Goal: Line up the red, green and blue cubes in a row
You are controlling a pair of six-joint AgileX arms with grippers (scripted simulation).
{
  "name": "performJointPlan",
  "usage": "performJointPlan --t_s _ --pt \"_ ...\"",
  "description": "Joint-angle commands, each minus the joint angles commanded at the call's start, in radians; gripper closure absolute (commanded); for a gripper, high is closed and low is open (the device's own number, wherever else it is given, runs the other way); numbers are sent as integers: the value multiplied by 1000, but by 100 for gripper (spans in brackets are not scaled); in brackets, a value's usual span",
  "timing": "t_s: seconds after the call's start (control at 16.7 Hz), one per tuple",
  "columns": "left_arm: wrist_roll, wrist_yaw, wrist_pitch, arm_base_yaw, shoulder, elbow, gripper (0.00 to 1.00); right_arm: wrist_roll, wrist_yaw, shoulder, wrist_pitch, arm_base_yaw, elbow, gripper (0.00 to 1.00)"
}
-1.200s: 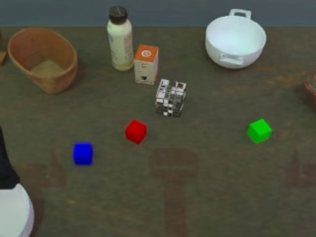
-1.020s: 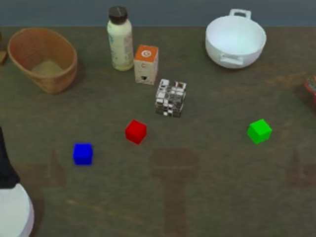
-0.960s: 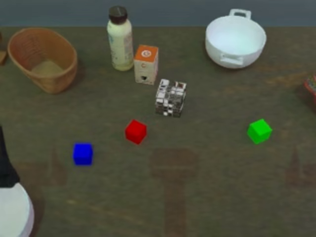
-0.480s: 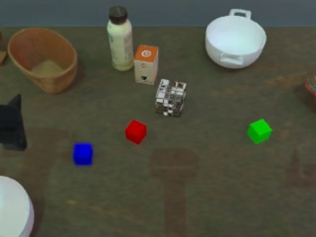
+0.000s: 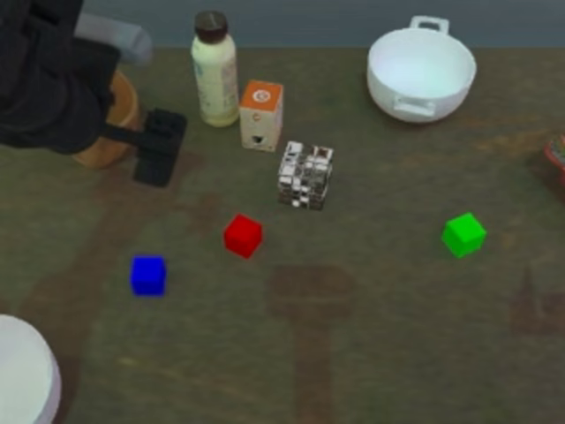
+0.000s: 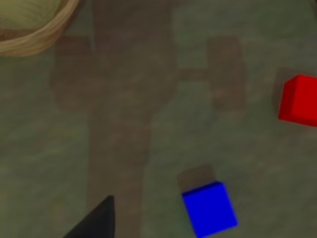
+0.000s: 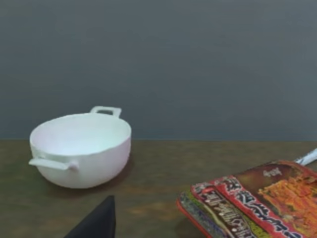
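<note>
Three cubes lie apart; blue cube [image 5: 148,275] sits below left gripper [image 5: 159,147]

Left wrist view, looking down on the table [image 6: 148,74]. Blue cube [image 6: 209,209] lies flat on the surface, nothing touching it. Red cube [image 6: 298,99] sits well apart from the blue cube, cut off by the frame edge. Wicker basket [image 6: 34,29] rim farther still from the blue cube. One dark fingertip [image 6: 96,223] near the blue cube, not touching.
</note>
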Motion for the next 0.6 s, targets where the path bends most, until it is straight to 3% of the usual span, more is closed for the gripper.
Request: performJointPlan --t_s 0.3,0.6 --pt "7 1 -239 -102 474 382 0 0 0 0 0 0 0 0" --pt "11 1 -377 -167 745 638 0 0 0 0 0 0 0 0"
